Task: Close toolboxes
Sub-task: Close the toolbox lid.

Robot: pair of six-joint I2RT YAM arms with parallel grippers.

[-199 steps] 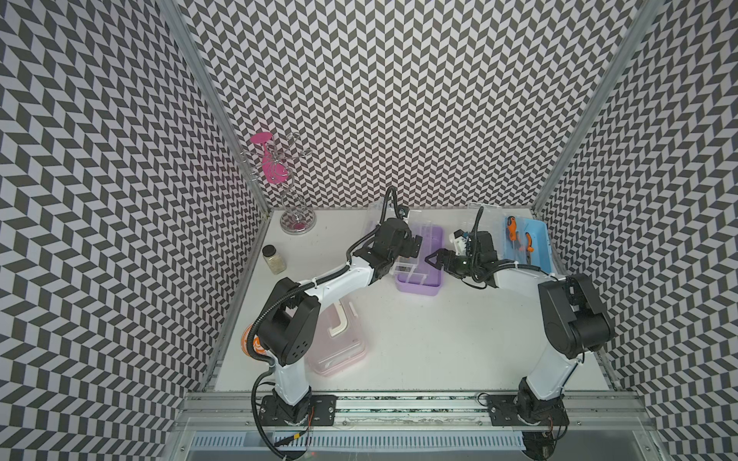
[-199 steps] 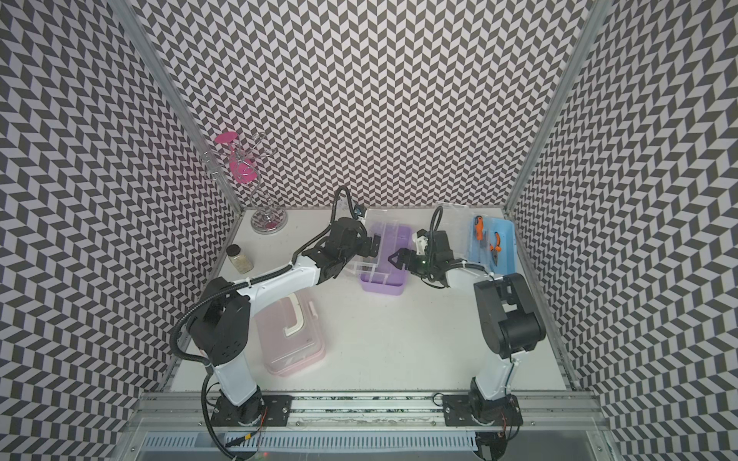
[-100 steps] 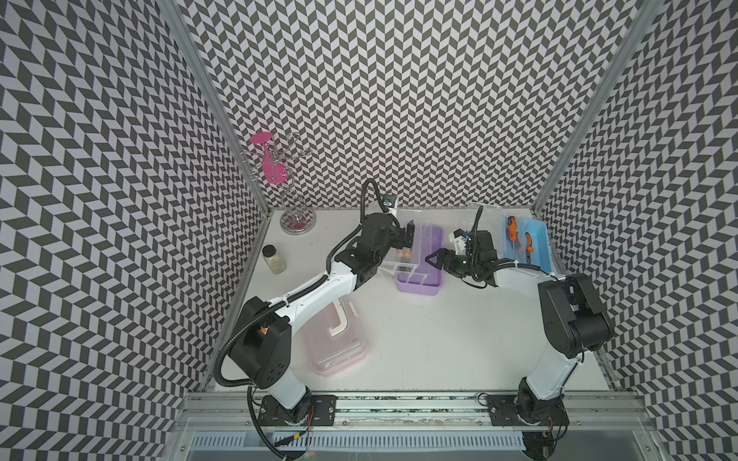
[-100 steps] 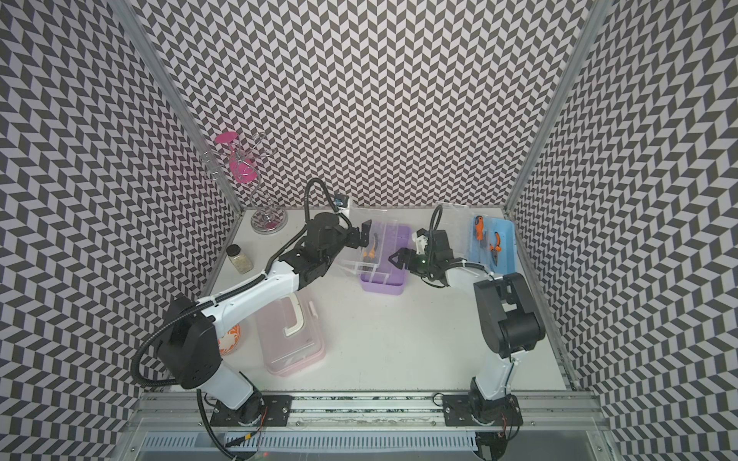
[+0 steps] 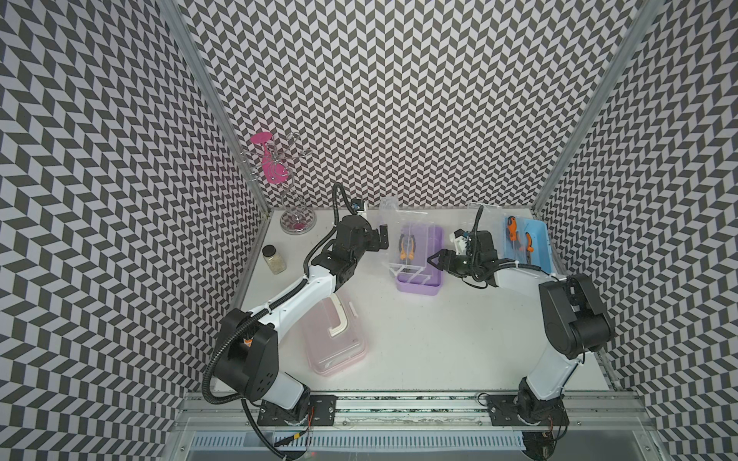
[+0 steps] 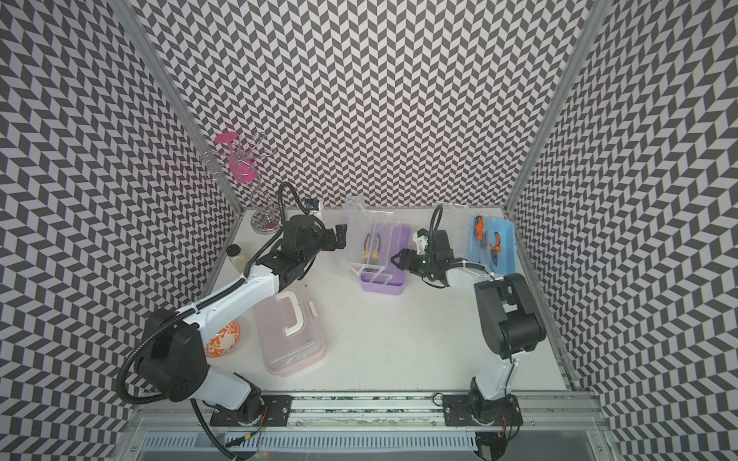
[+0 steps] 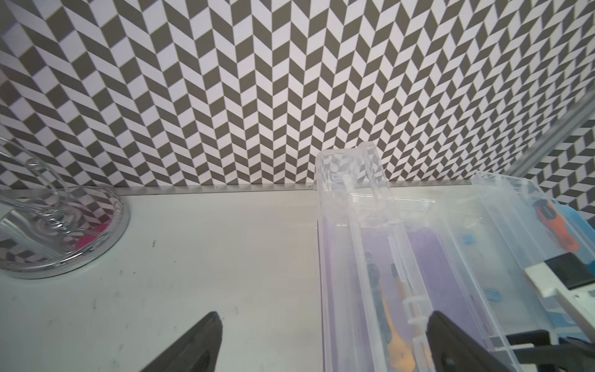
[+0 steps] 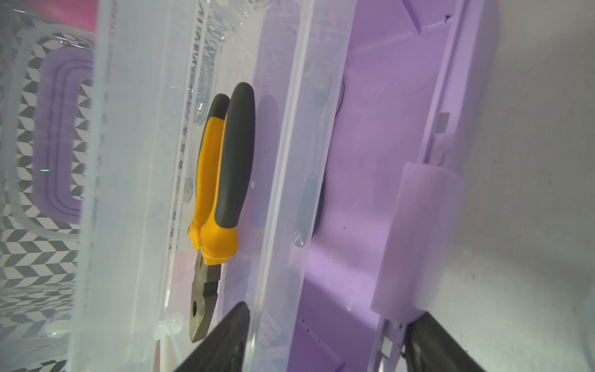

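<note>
The right hand (image 5: pixel 435 261) stands open, its jaws astride the purple toolbox's (image 5: pixel 419 285) side wall and latch, with no clamp showing. The left hand (image 5: pixel 382 238) gapes empty just beside that box's raised clear lid (image 5: pixel 415 239). The blue toolbox (image 5: pixel 537 249) lies open to the right of the purple toolbox. The pink toolbox (image 5: pixel 335 339) sits lidded nearer the bench front.

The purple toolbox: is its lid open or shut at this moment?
Open. The purple toolbox has its clear lid raised at a slant above the base, not lying flat on the rim.
</note>
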